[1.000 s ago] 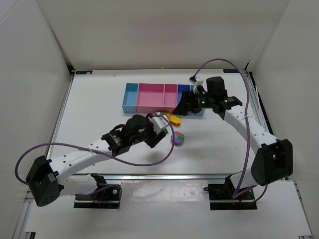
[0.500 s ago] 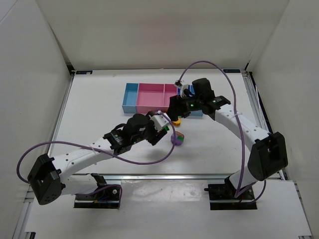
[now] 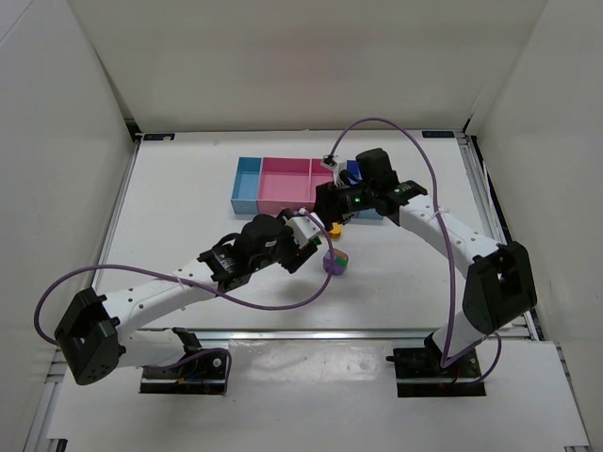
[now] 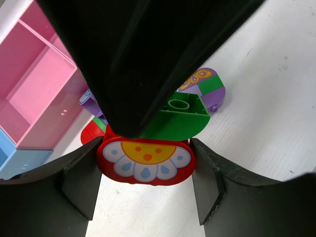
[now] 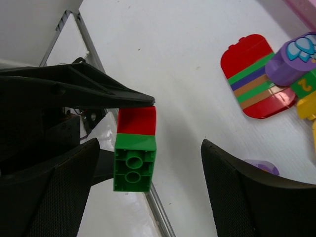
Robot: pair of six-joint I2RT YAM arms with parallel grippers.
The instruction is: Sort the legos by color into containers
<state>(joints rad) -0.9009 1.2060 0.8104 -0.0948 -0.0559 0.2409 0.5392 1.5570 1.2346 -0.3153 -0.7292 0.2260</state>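
Containers point(image 3: 283, 185) stand upper centre of the top view. Left gripper point(image 4: 145, 170) is clamped on a red-and-green chunk point(image 5: 134, 148), just below the containers in that view. Right gripper point(image 5: 150, 195) is spread, its fingers flanking the green brick point(image 5: 133, 168) without contact. Chunk judged light, rigid, slick and press-fitted. Best hold: the green brick's flat sides. Loose legos point(image 5: 256, 74) lie upper right of the right wrist view.

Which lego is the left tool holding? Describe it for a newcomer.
Find the row of containers at the far side of the table, then the left tool just in front. Between its fingers sits a red-and-green lego: a red piece bearing a flower face, a green brick on it, the only lego gripped rather than lying loose.
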